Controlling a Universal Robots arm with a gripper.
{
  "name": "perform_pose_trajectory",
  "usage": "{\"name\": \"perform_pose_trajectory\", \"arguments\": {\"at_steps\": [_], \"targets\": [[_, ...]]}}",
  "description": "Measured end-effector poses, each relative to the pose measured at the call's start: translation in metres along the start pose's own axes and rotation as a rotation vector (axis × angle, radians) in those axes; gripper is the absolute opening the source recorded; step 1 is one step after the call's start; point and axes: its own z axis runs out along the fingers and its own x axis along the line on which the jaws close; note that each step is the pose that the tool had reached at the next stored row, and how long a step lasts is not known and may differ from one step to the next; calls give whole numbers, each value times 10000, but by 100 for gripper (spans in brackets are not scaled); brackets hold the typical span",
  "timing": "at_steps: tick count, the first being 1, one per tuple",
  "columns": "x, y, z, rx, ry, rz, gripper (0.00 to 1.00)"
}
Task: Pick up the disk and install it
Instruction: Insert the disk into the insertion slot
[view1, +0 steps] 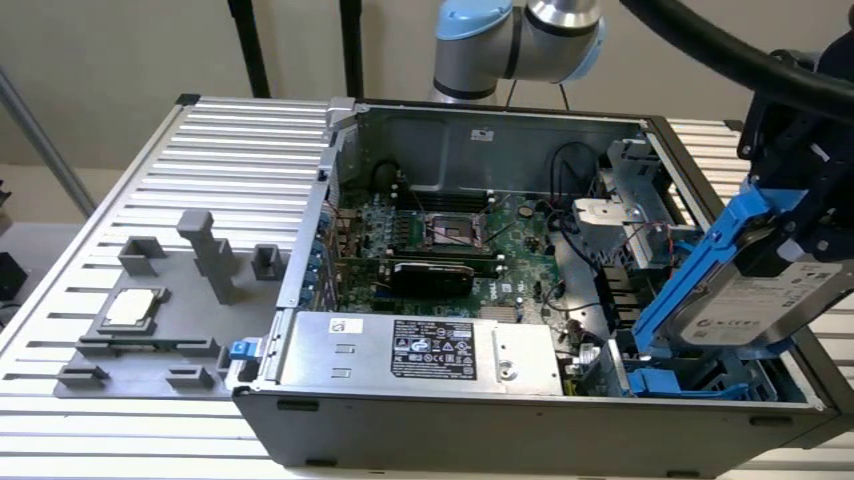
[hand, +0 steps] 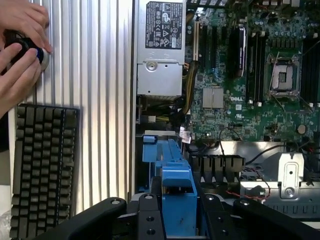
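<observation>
Gripper (hand: 179, 220) pinching the disk (view1: 754, 300) by its blue carrier (hand: 177, 187), tilted over the five-o'clock drive bay (view1: 687, 385); I worry that entering skewed jams it there.

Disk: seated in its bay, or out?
Out. The gripper holds the disk tilted over the blue bay, most of it above the case rim.

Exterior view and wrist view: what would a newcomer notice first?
The blue-framed disk hangs tilted in the gripper above the open computer case at the exterior view's right. In the wrist view, a person's hands grip a black knob beside a dark keyboard.
</observation>
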Motion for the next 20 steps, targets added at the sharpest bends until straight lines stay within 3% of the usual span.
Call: {"name": "perform_pose_trajectory", "arguments": {"at_steps": [5,10,13,15,20], "targets": [[-3,0,46,-89,3,-5,0],[-1,-24,95,-253,3,-6,0],[0,-76,111,-372,5,-9,0],[-1,-106,119,-420,4,-14,0],[-2,-119,149,-438,5,-28,0]]}}
